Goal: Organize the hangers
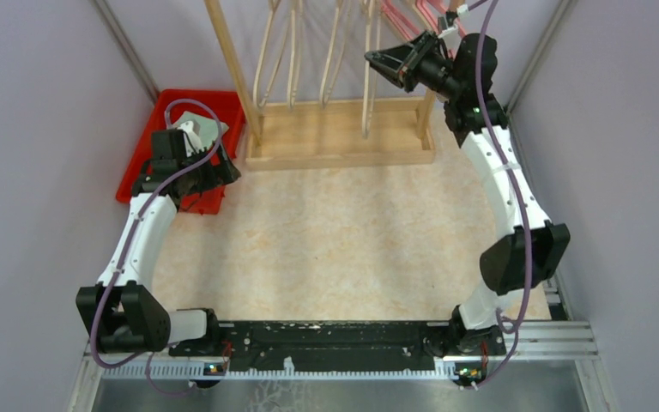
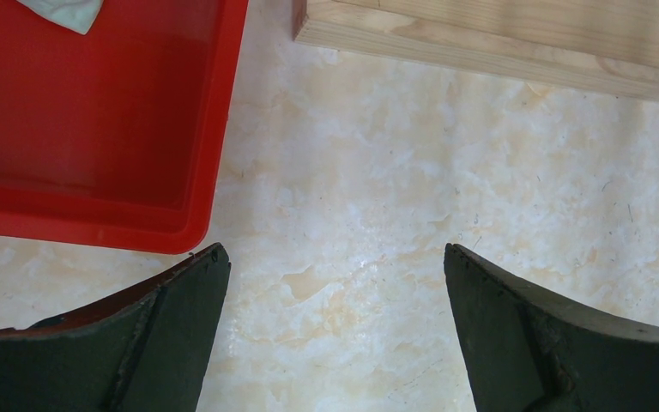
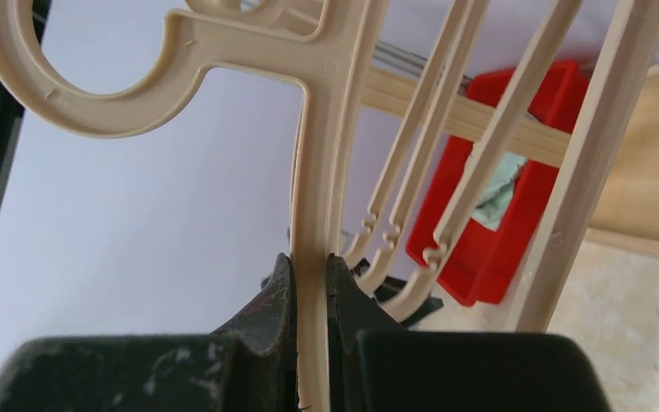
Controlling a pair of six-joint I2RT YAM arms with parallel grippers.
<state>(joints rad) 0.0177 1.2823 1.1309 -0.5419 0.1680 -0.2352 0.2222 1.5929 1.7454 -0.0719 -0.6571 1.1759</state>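
Note:
Several beige hangers (image 1: 293,60) hang on the wooden rack (image 1: 339,142), with pink hangers (image 1: 403,19) at the rack's right end. My right gripper (image 1: 374,60) is raised at the rack's right side. In the right wrist view it (image 3: 311,268) is shut on the straight stem of a beige hanger (image 3: 313,172), whose hook (image 3: 51,107) curves up to the left. More beige hangers (image 3: 412,172) hang just behind it. My left gripper (image 2: 336,257) stands open low over the table beside the red bin (image 2: 94,129), with nothing between its fingers.
The red bin (image 1: 142,163) sits at the far left and has a pale cloth (image 2: 64,13) inside. The rack's wooden base (image 2: 480,43) lies just beyond my left gripper. Grey walls close in on both sides.

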